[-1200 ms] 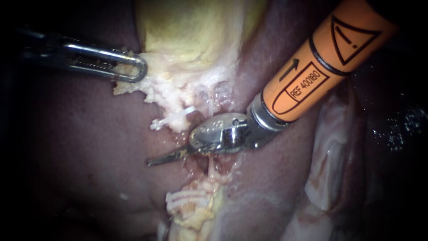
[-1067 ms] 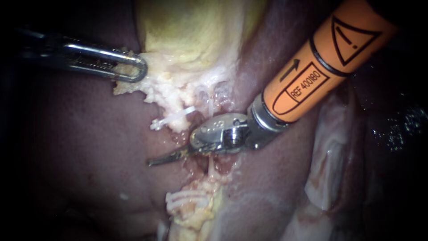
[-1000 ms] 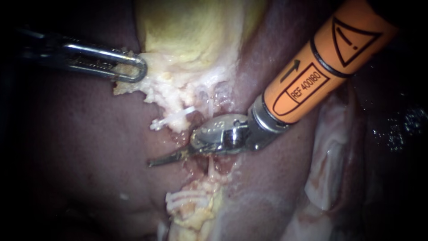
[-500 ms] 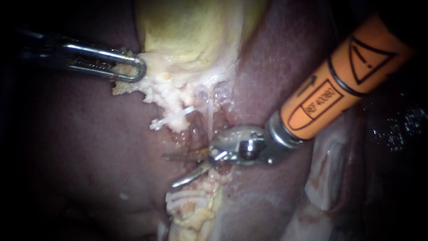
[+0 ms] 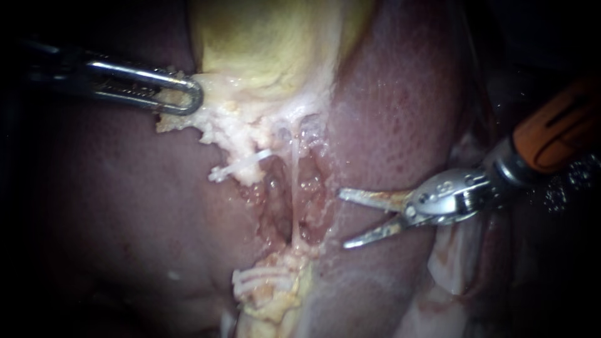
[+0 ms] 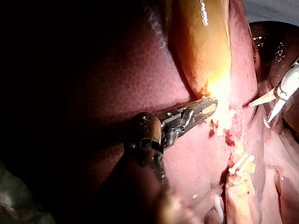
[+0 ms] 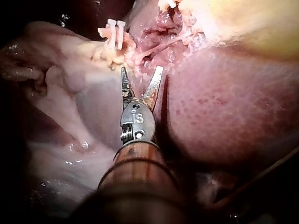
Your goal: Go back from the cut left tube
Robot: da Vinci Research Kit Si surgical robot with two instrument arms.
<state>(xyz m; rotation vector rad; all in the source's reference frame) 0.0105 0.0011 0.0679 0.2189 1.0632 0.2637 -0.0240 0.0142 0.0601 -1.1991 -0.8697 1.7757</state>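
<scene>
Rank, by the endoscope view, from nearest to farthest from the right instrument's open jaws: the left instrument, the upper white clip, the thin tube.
1. Thin tube, just beyond the right instrument's tips.
2. Upper white clip, past the tube.
3. Left instrument, far side, gripping pale tissue.

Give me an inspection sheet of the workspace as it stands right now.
Surface: liver with gallbladder.
Job's things: white clip beside a thin tube; lower clips at its far end.
Clutter: nothing seen.
Instruments: left instrument shut on pale tissue at the gallbladder's edge; right instrument open, holding nothing, apart from the thin tube.
Cables: nothing seen.
Surroundings: dark, nothing seen.
</scene>
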